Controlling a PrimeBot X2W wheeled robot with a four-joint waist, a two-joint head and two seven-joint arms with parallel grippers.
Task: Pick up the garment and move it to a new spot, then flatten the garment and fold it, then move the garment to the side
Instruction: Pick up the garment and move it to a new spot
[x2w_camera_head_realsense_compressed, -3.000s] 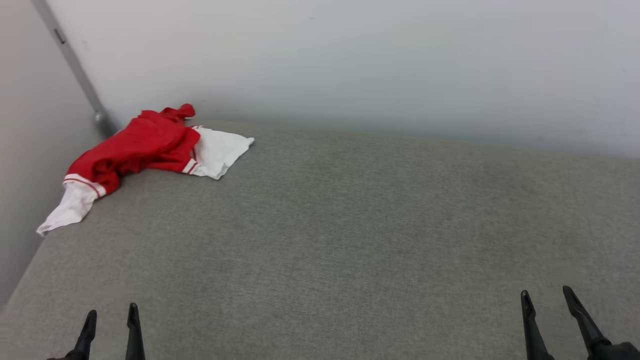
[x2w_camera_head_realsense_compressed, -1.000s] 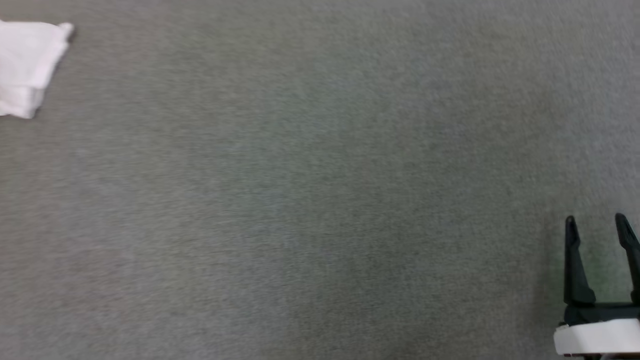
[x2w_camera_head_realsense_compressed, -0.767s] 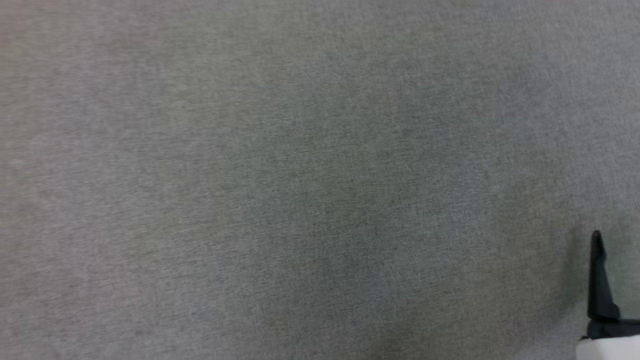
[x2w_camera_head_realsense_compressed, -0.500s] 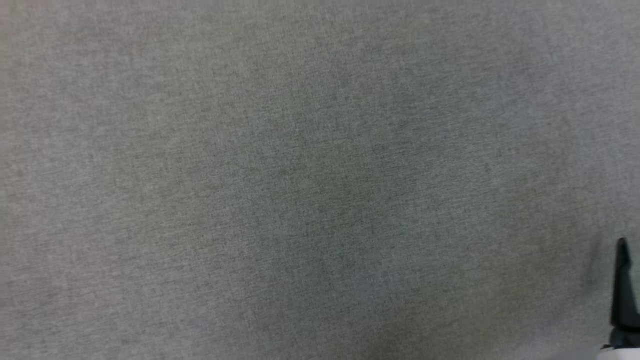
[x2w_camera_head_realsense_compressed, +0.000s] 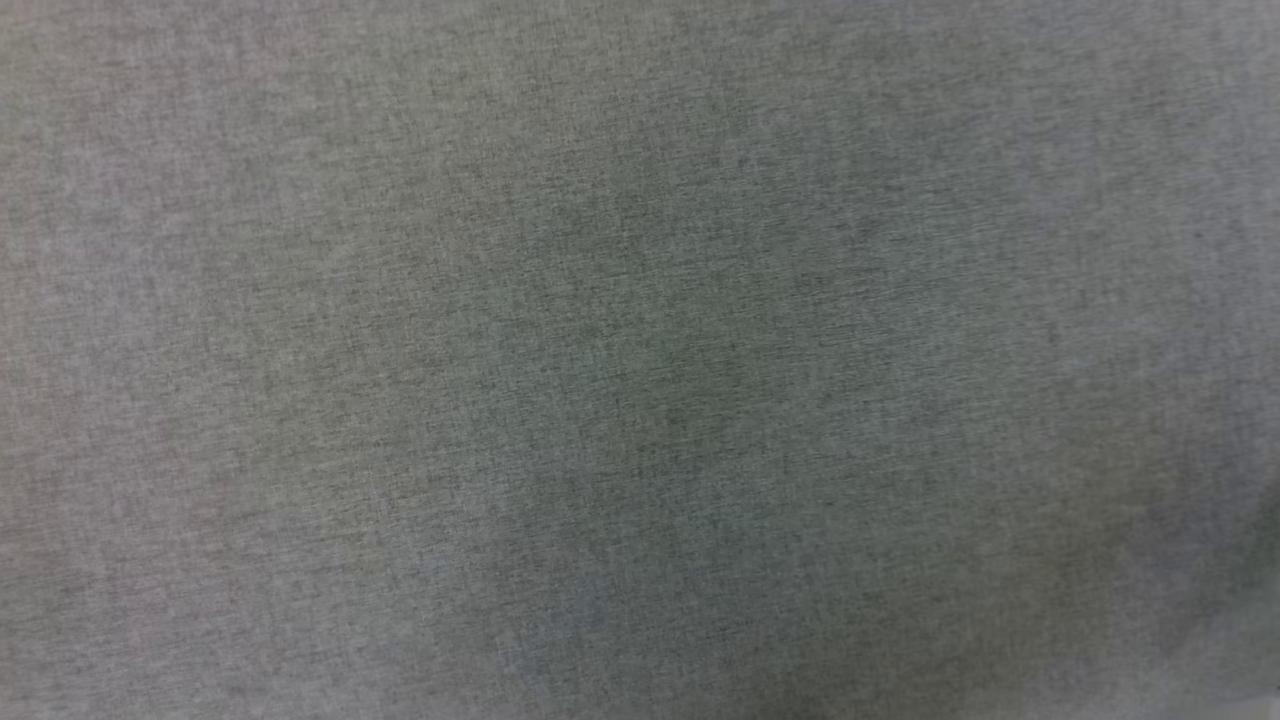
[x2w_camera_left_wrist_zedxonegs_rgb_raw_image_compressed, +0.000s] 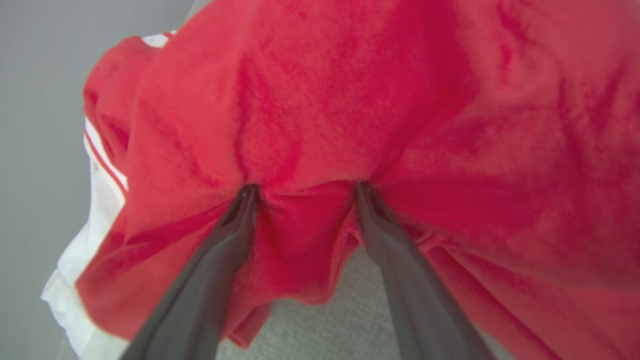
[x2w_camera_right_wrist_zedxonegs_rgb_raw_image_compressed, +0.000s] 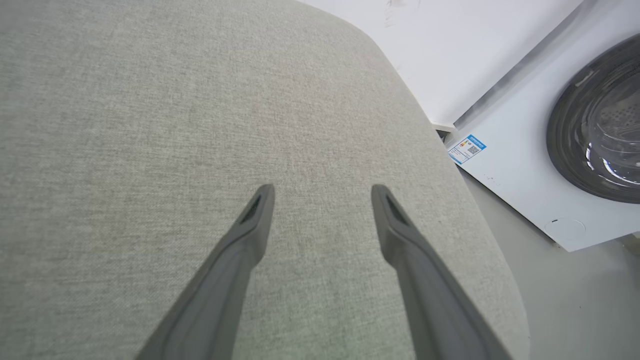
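In the left wrist view the garment (x2w_camera_left_wrist_zedxonegs_rgb_raw_image_compressed: 350, 90) lies crumpled close up, red with a white sleeve (x2w_camera_left_wrist_zedxonegs_rgb_raw_image_compressed: 95, 210) and striped trim at the left. My left gripper (x2w_camera_left_wrist_zedxonegs_rgb_raw_image_compressed: 305, 187) is open, both fingertips pressed into the red cloth, and a loose fold sags between the fingers. Grey upholstery (x2w_camera_left_wrist_zedxonegs_rgb_raw_image_compressed: 310, 320) shows beneath that fold. My right gripper (x2w_camera_right_wrist_zedxonegs_rgb_raw_image_compressed: 322, 192) is open over bare grey fabric, with nothing between its fingers.
The grey upholstered surface (x2w_camera_head_realsense_compressed: 640, 360) spreads across the head view. In the right wrist view its rounded corner (x2w_camera_right_wrist_zedxonegs_rgb_raw_image_compressed: 480, 240) drops to a pale floor (x2w_camera_right_wrist_zedxonegs_rgb_raw_image_compressed: 565, 300). A white washing machine (x2w_camera_right_wrist_zedxonegs_rgb_raw_image_compressed: 505, 170) with a dark round door (x2w_camera_right_wrist_zedxonegs_rgb_raw_image_compressed: 595, 125) stands beyond, against a white wall (x2w_camera_right_wrist_zedxonegs_rgb_raw_image_compressed: 440, 50).
The head camera has kept swinging down and across the grey surface. The white sleeve and then the right gripper slipped out of its picture.
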